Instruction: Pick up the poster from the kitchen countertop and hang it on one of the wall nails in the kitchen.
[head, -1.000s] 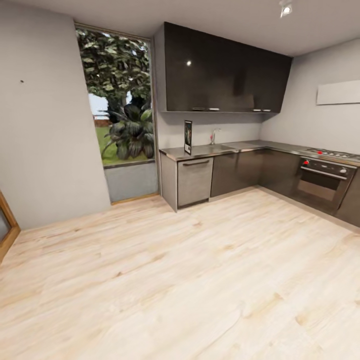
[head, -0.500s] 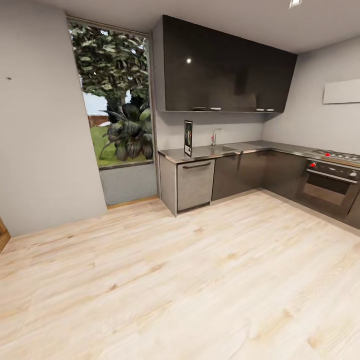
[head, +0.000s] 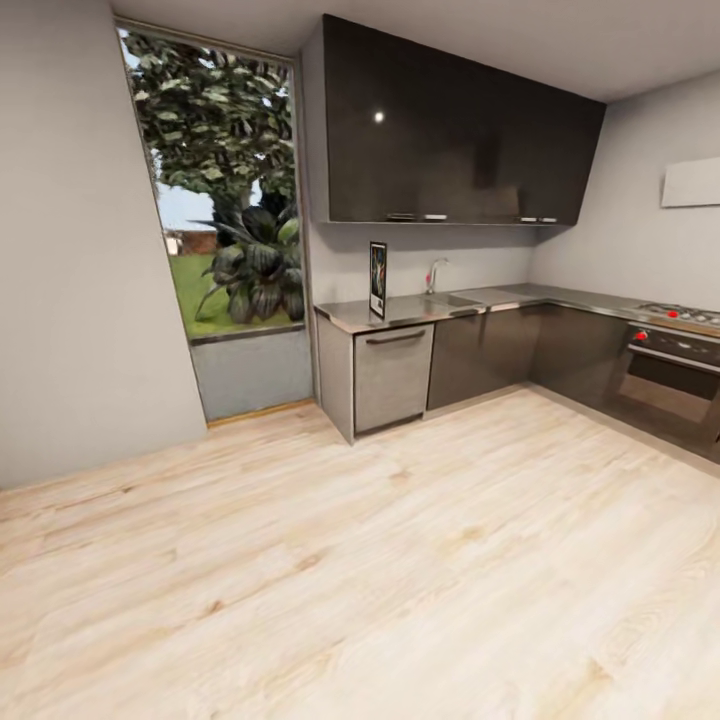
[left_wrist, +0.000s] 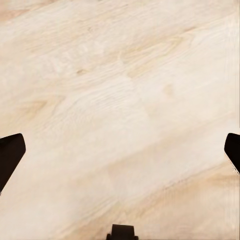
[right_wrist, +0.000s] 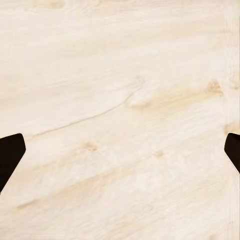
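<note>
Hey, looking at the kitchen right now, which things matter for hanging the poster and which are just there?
For the job:
- poster, upright on the kitchen countertop
- left gripper and right gripper, both open over the floor

Just there:
- tap
- oven
- window
- wall cupboards

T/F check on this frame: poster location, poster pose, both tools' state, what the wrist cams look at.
1. The poster stands upright on the kitchen countertop, near its window-side end. True.
2. The poster lies flat beside the hob. False: it stands upright, far from the hob.
3. The left tool is open, holding nothing. True.
4. The right tool is shut on the poster. False: it is open, with only floor between its fingertips.
5. Both wrist views look at pale wood plank floor. True.
</note>
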